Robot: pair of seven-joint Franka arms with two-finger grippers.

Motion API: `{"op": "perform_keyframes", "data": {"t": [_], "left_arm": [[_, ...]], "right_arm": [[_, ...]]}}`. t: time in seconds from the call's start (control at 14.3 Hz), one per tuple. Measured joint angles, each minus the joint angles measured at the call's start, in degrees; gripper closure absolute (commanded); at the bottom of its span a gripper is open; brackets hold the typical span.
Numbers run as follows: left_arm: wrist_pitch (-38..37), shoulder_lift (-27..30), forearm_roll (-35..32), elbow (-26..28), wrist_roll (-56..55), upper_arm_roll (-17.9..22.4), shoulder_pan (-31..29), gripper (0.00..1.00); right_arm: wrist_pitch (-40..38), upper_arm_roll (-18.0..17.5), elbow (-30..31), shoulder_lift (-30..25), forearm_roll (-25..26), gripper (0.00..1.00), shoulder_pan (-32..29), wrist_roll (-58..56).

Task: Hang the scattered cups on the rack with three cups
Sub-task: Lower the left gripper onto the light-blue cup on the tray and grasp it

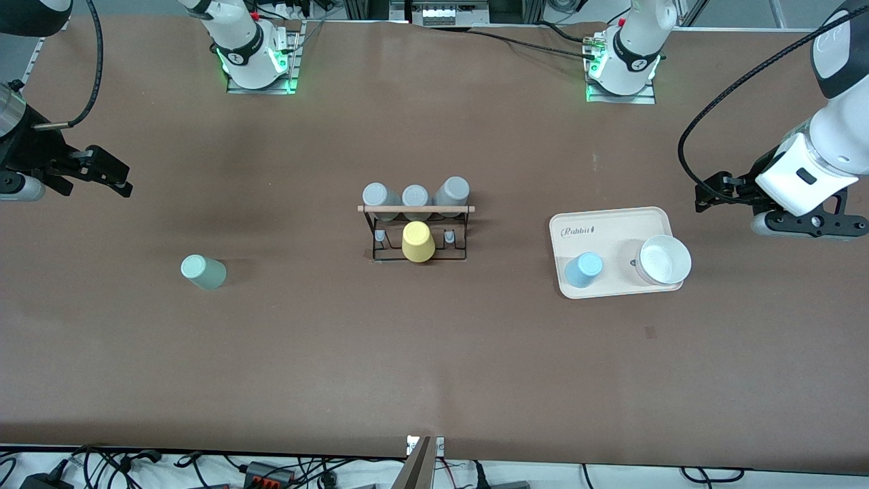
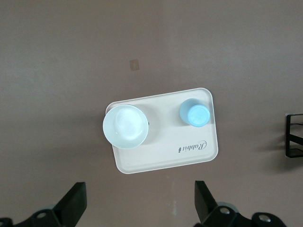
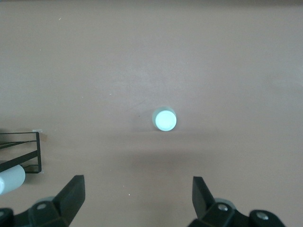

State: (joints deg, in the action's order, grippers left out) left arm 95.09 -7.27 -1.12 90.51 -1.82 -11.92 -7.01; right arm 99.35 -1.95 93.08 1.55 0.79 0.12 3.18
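Note:
The mint green cup (image 1: 202, 272) stands on the table toward the right arm's end, seen from above in the right wrist view (image 3: 165, 120). The light blue cup (image 1: 584, 269) stands on a beige tray, also in the left wrist view (image 2: 194, 114). The black wire rack (image 1: 415, 234) with a wooden top rod stands mid-table; three grey cups (image 1: 415, 197) and a yellow cup (image 1: 417, 242) hang on it. My right gripper (image 1: 122, 178) (image 3: 137, 182) is open and empty, up over the table's end. My left gripper (image 1: 703, 193) (image 2: 139, 189) is open and empty, up beside the tray.
The beige tray (image 1: 611, 227) (image 2: 161, 161) also holds a white bowl (image 1: 664, 259) (image 2: 125, 126) beside the blue cup. An edge of the rack shows in the left wrist view (image 2: 293, 137) and the right wrist view (image 3: 21, 151).

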Motion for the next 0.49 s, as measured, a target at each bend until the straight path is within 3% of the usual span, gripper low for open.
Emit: {"op": "perform_keyframes", "data": {"t": [0.49], "left_arm": [[-0.04, -0.96, 0.00, 0.87, 0.15, -0.03, -0.13, 0.00]], "right_arm": [[-0.16, 0.03, -0.05, 0.14, 0.00, 0.00, -0.04, 0.00]]}}
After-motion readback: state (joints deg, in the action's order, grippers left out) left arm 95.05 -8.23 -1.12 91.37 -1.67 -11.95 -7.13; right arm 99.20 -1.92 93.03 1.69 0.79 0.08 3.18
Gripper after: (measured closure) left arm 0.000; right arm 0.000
